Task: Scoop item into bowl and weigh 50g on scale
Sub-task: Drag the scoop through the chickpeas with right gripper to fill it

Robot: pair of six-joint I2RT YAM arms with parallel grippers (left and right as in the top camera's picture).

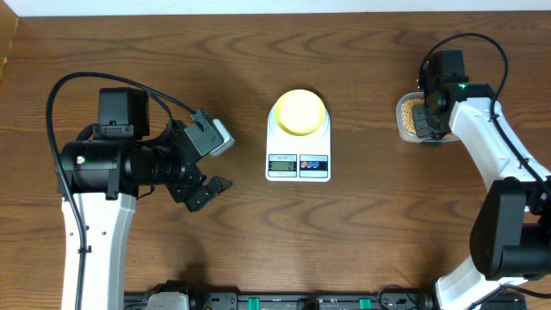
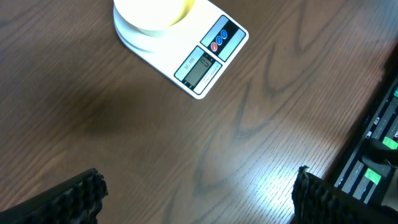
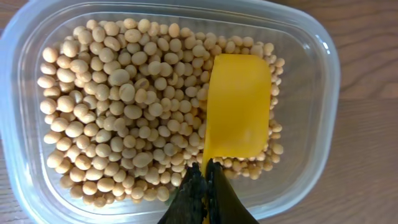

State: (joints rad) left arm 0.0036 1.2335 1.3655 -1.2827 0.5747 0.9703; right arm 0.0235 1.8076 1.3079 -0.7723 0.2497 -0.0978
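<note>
The beans [image 3: 124, 106] fill a clear plastic tub [image 3: 323, 81] that takes up the right wrist view. My right gripper [image 3: 205, 177] is shut on the handle of a bright yellow scoop [image 3: 239, 109]. The scoop's cup lies among the beans at the tub's right side, with no beans on its yellow face. In the overhead view that gripper [image 1: 424, 120] hangs over the tub [image 1: 403, 116] at the far right. The pale-yellow bowl [image 1: 299, 112] sits on the white scale [image 1: 298, 164] at the table's middle. My left gripper [image 1: 215, 164] stands open left of the scale, holding nothing.
The left wrist view shows the bowl [image 2: 152, 12] and the scale [image 2: 199, 62] at the top, with bare wood between my wide-apart fingers [image 2: 68, 199]. Black equipment [image 2: 373, 162] runs along the table's near edge. The table's far edge [image 1: 275, 12] lies behind the scale.
</note>
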